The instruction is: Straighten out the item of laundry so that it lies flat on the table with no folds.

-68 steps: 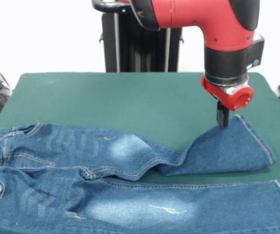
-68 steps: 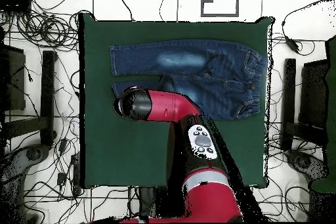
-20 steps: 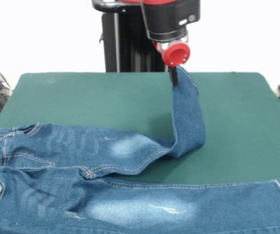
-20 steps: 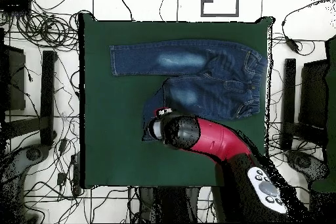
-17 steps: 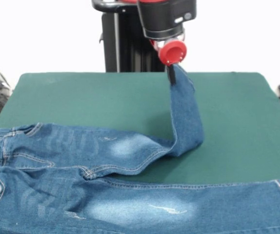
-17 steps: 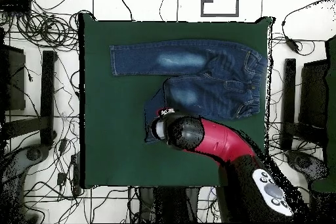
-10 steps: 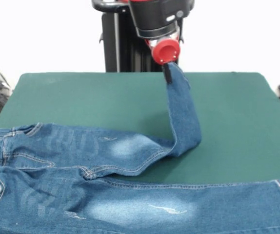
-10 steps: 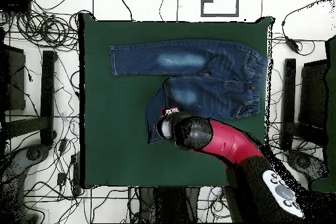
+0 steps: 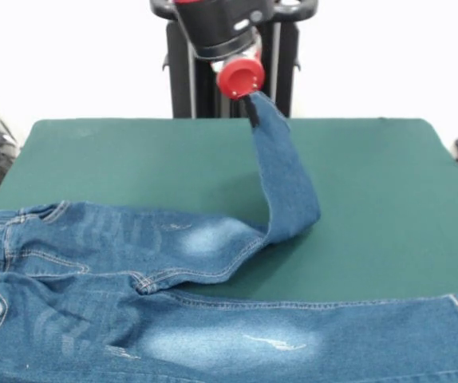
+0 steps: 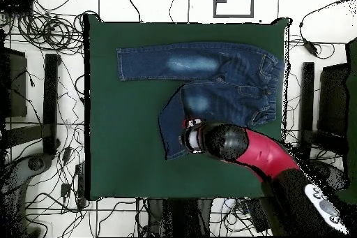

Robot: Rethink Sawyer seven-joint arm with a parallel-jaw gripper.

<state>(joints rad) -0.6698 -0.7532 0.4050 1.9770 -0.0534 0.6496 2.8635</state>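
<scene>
In the front view the jeans (image 9: 133, 303) fill the lower part of the frame on the green tabletop (image 9: 388, 183). The nearest leg lies flat along the bottom edge, its long axis running left to right, with the hem at the lower right and the waistband at the left edge. The second leg starts flat beside it, then bends near the middle of the frame and rises steeply toward the upper centre. Its end hangs from the hand (image 9: 252, 109), which sits just below the red disc of the arm (image 9: 240, 76), above the far part of the tabletop. The hand is closed narrowly on the denim near the hem, though the fingers are small and dark, so the exact grip is hard to read.

Seen from overhead, the flat leg points to the left across the upper part of the tabletop (image 10: 118, 165), and the lifted leg angles down and left from the crotch toward the hand (image 10: 187, 139). The arm (image 10: 244, 148) covers the tabletop's lower right. Cables (image 10: 42, 26) litter the floor around the tabletop.
</scene>
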